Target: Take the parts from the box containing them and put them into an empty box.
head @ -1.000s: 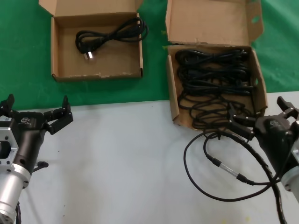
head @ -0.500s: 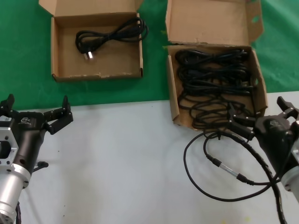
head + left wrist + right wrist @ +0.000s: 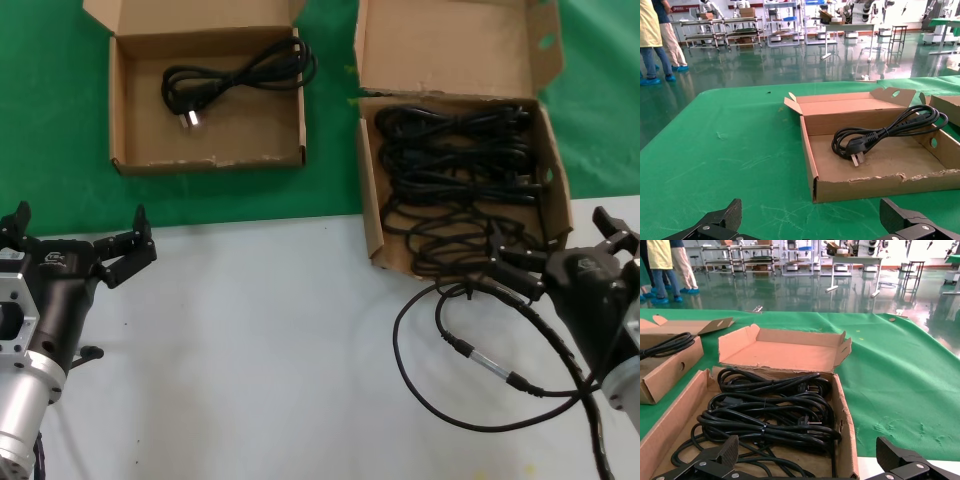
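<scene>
The bigger cardboard box [image 3: 367, 205] with a tall notched flap stands at the right and holds several coiled black power cords [image 3: 455, 165]. The smaller box [image 3: 130, 110] at the left holds one black cord [image 3: 235, 72] with its silver-pronged plug showing. My left gripper [image 3: 78, 228] is open and empty, hovering short of the smaller box's front wall [image 3: 880, 186]; the cord [image 3: 880, 135] lies inside. My right gripper [image 3: 555, 240] is open and empty at the bigger box's front right corner, above the cords [image 3: 770, 412] and the box wall [image 3: 844, 425].
A thick black robot cable with a silver connector [image 3: 478, 358] loops on the white table [image 3: 260, 350] in front of the bigger box. The smaller box sits on green cloth [image 3: 50, 120]; the bigger box sits partly on the cloth and partly on the white table. The smaller box's corner [image 3: 665, 371] shows in the right wrist view.
</scene>
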Controlling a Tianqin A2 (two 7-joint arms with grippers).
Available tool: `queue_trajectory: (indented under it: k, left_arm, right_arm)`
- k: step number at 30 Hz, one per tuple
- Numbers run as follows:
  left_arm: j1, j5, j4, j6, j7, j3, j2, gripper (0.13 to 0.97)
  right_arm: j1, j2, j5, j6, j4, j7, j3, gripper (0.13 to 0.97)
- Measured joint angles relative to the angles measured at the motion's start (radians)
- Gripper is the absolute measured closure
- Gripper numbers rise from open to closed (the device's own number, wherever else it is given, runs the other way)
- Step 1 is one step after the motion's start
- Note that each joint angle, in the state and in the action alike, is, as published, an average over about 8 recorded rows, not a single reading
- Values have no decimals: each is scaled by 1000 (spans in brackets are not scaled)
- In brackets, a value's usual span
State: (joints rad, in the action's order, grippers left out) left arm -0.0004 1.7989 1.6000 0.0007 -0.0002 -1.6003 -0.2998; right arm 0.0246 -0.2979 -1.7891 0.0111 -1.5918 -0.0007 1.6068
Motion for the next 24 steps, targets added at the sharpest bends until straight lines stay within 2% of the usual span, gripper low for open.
queue_trajectory:
  k: [24]
  left_arm:
    - [0, 0, 0, 0, 0, 0, 0, 132]
  right_arm:
    - [0, 0, 0, 0, 0, 0, 0, 129]
